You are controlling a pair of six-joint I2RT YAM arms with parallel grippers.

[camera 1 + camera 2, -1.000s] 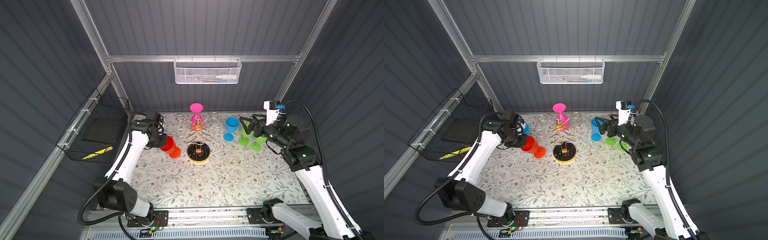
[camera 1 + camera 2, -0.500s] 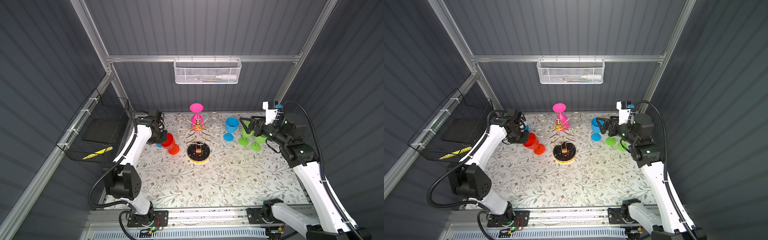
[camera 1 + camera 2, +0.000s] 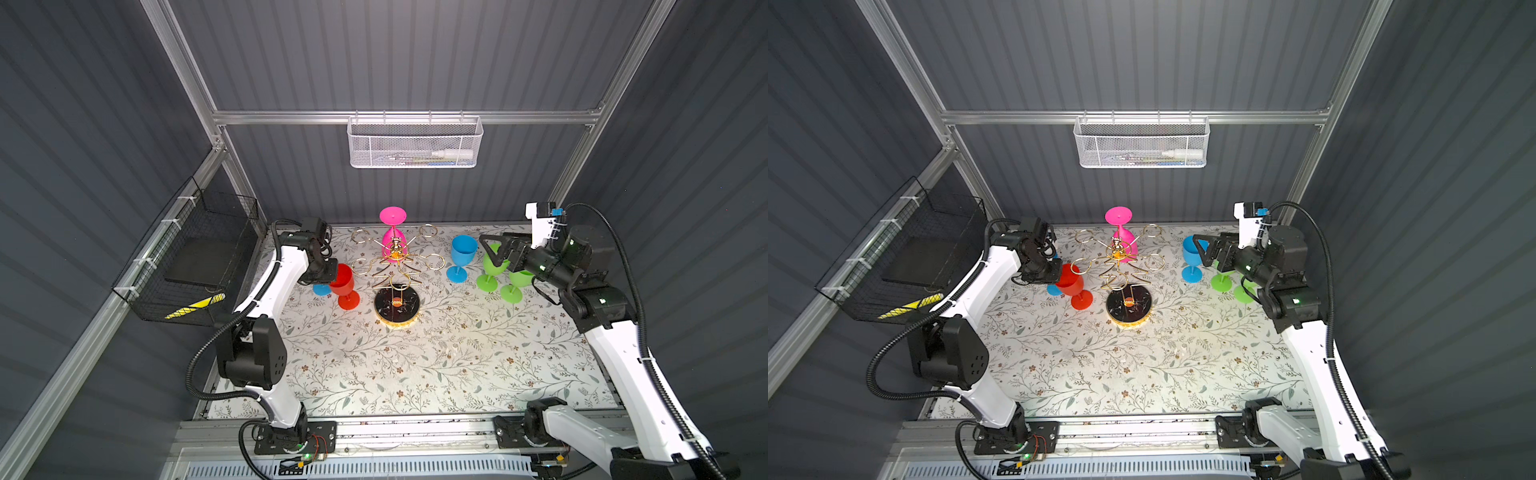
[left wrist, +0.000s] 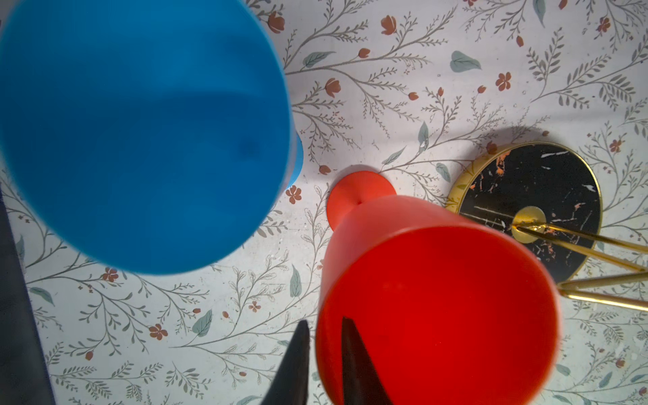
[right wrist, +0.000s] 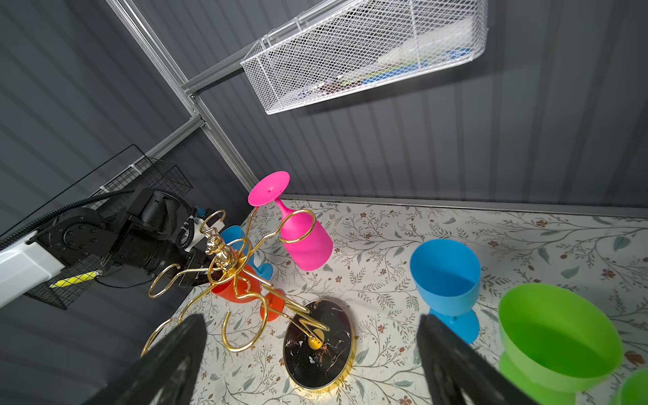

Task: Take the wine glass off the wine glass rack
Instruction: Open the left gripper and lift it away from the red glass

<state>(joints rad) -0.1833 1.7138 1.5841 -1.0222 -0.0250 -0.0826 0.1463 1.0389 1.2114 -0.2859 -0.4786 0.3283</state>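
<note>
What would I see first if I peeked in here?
Probably the bright pink plastic wine glass, hanging upside down in a ring of the gold wire wine glass rack at the middle back of the flowery table. Next, the red plastic wine glass standing just left of the rack.

Bare mat [image 3: 415, 365] before rack [image 3: 397, 305]

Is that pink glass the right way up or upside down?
Upside down, somewhat tilted: the pink glass has its round foot on top and its bowl hanging below, inside a ring of the wine glass rack.
</note>
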